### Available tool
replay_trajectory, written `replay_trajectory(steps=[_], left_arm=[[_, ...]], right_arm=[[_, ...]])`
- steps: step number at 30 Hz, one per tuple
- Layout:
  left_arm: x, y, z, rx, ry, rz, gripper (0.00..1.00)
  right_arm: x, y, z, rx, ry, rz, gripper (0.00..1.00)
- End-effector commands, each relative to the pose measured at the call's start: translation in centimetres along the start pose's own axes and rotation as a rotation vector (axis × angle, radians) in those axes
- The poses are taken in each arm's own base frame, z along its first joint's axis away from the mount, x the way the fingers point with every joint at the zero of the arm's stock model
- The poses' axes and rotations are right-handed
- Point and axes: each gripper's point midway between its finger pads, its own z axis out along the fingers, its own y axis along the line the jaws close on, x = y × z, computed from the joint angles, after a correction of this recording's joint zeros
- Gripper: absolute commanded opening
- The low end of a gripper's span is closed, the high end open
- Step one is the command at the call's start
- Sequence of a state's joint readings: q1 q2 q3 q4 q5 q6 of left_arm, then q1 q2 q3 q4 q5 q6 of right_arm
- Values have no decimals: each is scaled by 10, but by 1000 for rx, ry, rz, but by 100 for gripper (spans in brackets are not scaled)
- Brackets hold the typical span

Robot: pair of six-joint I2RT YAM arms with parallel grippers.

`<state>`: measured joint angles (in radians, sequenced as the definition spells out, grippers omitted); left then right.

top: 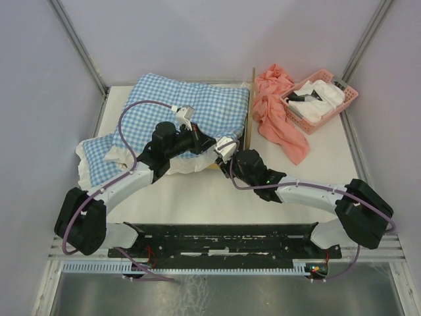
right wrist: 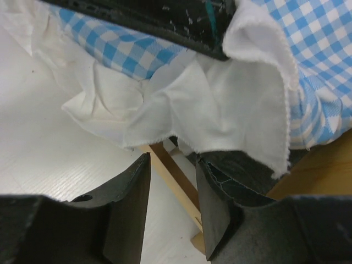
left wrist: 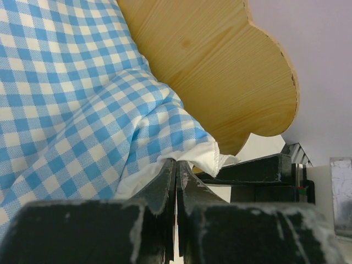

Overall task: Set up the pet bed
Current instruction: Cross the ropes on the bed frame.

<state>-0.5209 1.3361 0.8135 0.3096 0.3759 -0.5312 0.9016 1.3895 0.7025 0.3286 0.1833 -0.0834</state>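
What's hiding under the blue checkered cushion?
A light-wood pet bed: its wavy headboard sticks up beside the checked cushion, and a wooden bar peeks out below the white frill. The bed's base is mostly covered, so little of it can be seen.

Left claw (left wrist: 176,165) closed, right claw (right wrist: 171,165) parted.

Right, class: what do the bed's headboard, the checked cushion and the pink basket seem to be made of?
Headboard: pale matt wood, perhaps pine; grain and a knot show. Checked cushion: soft woven cloth, maybe cotton; it creases. Pink basket: probably moulded plastic; rigid slotted walls.
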Motion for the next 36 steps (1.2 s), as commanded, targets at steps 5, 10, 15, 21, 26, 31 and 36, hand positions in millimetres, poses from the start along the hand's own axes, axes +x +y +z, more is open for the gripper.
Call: replay_trajectory(steps=[5,10,15,21,26,31,36], left_arm=[[-13,-5,-4,41,-47,-35,3],[-12,-1,-4,30,-47,-43,3],[-4,7,-1,15,-36,-64,3],[8,15,4,17,-32,-105,3],[14,15,5,28,-29,-125,3],[21,18,4,30,-29,-149,3],[29,24,5,14,-23,-158,3]], right_arm=[[-38,-16,25,115,-109,35,47],[-32,-24,23,165,-99,39,8],[-33,-21,-10,108,-21,66,2],[-29,0,-39,-43,134,85,2],[-20,38,-49,-219,189,216,3],[-10,56,-37,-241,184,396,9],[-25,77,-30,-340,144,526,24]])
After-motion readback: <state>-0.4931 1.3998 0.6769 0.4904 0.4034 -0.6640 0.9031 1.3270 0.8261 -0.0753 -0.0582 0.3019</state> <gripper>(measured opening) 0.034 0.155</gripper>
